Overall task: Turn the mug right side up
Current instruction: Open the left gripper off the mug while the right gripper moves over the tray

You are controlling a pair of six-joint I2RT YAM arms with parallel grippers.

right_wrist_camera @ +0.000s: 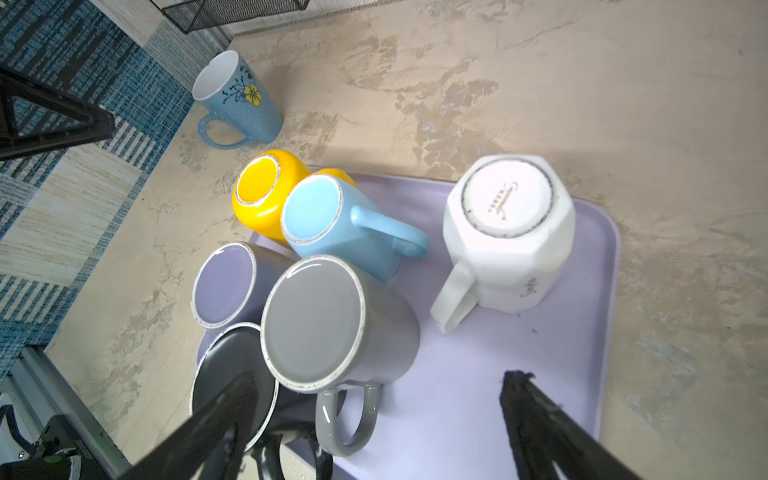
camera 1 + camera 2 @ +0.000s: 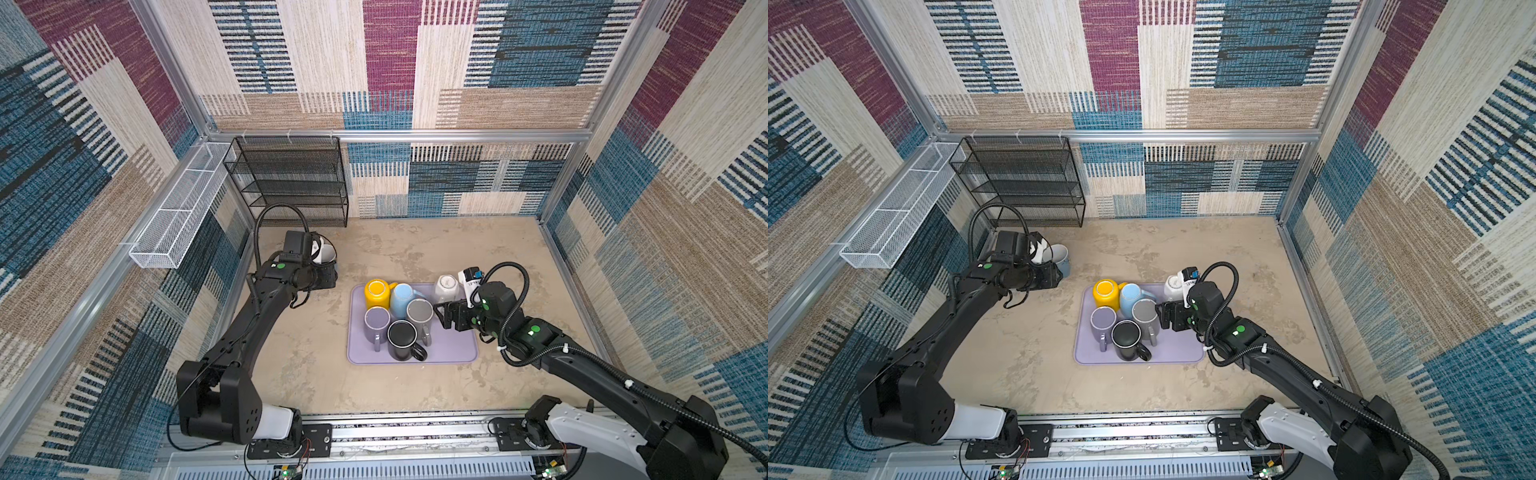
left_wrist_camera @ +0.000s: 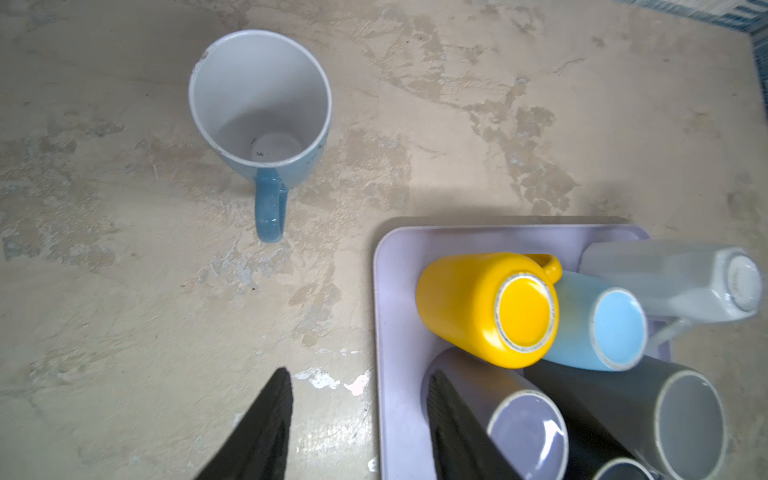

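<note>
Grey mug (image 1: 316, 324) stands upside down on the tray (image 1: 540, 374), crowded by the black mug (image 1: 224, 374) and lilac mug (image 1: 224, 282). Right end effector (image 1: 380, 380), jaws wide apart and empty, hovers beside it. Descending here, a finger could clip a neighbour and topple it, or pinch only the handle. Left end effector (image 3: 359, 374), apart and empty, hangs near the upright floral mug (image 3: 259, 95).
</note>
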